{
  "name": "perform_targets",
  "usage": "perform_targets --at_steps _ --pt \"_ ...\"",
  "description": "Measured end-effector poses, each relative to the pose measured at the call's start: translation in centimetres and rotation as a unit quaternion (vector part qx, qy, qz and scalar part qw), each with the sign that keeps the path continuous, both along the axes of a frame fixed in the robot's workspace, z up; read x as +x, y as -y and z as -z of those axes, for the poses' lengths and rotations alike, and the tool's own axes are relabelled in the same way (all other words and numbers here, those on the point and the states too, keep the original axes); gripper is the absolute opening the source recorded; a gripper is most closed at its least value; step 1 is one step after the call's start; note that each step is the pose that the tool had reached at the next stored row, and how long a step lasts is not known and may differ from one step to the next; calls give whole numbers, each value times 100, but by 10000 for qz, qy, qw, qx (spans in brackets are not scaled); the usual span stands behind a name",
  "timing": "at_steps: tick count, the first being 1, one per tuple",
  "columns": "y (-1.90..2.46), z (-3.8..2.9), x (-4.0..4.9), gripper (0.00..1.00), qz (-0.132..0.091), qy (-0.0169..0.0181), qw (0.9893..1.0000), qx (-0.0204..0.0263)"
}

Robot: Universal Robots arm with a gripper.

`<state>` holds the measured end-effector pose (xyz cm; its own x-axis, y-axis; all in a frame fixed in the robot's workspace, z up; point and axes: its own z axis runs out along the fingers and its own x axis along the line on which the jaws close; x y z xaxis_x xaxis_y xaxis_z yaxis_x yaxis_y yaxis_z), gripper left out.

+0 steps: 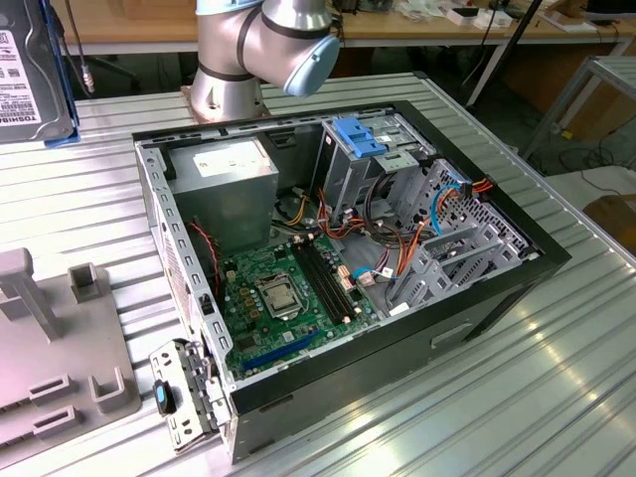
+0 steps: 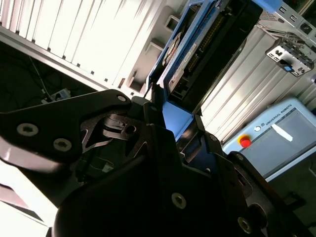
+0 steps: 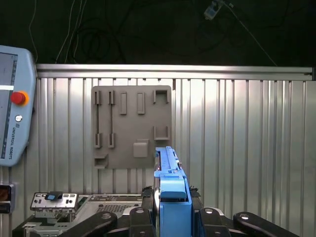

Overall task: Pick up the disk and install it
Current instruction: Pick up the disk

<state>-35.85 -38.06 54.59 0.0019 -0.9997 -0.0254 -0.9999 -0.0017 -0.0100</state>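
Grasp stage: hand (image 3: 171, 213) clamped on the blue carrier end of the disk (image 3: 168, 168), which is held on edge, clear of the ribbed metal counter (image 3: 247, 148), in both wrist views. A grey fixture plate (image 3: 132, 126) lies on the counter beyond the disk. In the exterior view the disk is well apart from the open computer case (image 1: 348, 258), toward the exterior view's left.

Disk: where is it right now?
The dark grey hard disk in its bright blue plastic carrier is clamped in the tool in both wrist views, outside the open black computer case, at the exterior view's upper left.
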Motion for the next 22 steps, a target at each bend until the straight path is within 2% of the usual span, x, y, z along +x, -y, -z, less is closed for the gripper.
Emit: perform_targets --at_steps 4,12,14,18,22 --pt "0 0 134 37 0 0 10000 0" --pt "0 1 305 37 0 0 10000 0" --pt "0 4 421 37 0 0 10000 0" --pt "0 9 515 37 0 0 10000 0" --pt "0 12 559 37 0 0 10000 0"
